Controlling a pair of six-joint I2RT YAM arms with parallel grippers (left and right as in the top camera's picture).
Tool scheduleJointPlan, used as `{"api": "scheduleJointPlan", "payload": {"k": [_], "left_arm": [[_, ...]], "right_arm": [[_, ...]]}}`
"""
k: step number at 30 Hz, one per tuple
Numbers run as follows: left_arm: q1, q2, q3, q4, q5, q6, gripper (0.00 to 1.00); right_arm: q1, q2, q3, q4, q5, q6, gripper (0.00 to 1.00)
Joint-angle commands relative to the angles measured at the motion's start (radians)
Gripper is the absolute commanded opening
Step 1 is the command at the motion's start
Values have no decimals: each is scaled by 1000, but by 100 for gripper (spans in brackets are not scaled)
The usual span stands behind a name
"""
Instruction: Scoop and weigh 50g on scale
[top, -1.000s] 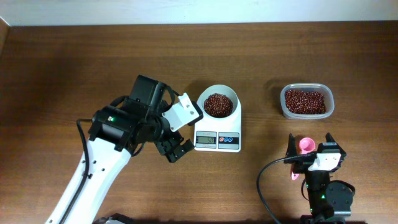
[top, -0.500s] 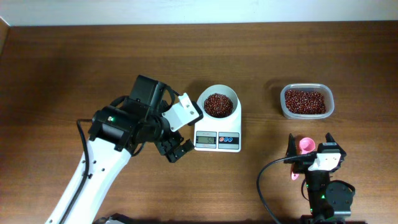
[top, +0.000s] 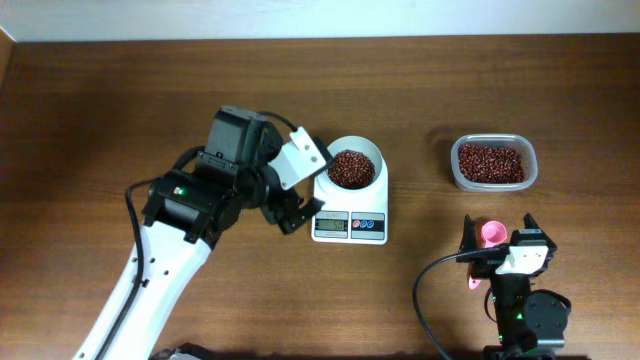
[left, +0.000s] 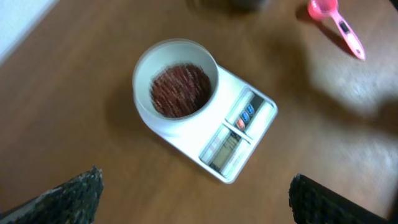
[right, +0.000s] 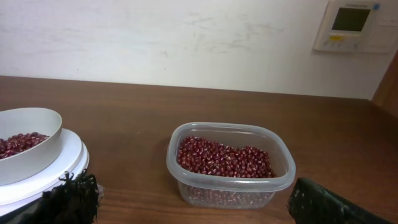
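Observation:
The white scale (top: 349, 226) stands mid-table, its round white bowl (top: 326, 160) holding red beans (top: 352, 168). My left gripper (top: 292, 212) hovers at the scale's left side, open and empty. In the left wrist view the scale (left: 255, 127) and bowl (left: 144, 65) lie below and ahead of the open gripper (left: 199, 202). A pink scoop (top: 486, 236) lies on the table at the front right, under my right gripper (top: 498, 235), which is open and grips nothing. The right wrist view has the open gripper (right: 199, 205) facing a clear tub of red beans (right: 229, 163).
The clear tub of beans (top: 492, 163) sits at the back right, apart from the scale. The pink scoop (left: 336, 18) shows far off in the left wrist view. A wall with a white panel (right: 352, 25) rises behind the table's far edge.
My left gripper has swung from the scale's front-left corner toward the back, up alongside the bowl. The right arm and scoop have not moved.

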Motion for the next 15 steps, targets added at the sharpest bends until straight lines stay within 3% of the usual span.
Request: {"api": "scheduleJointPlan", "payload": {"k": [1,7,11,15], "left_arm": [[3,3,0,78,18,12,99],[4,3,0,191,-34,5,99],[55,3,0,251,-241,-270,99],[188,-2,0,215,-194,-372,99]], "right_arm": [[5,-9,-6,-6,5,1,99],[5,-9,-6,-6,5,1,99],[5,-9,-6,-6,5,1,99],[5,-9,-6,-6,5,1,99]]}}
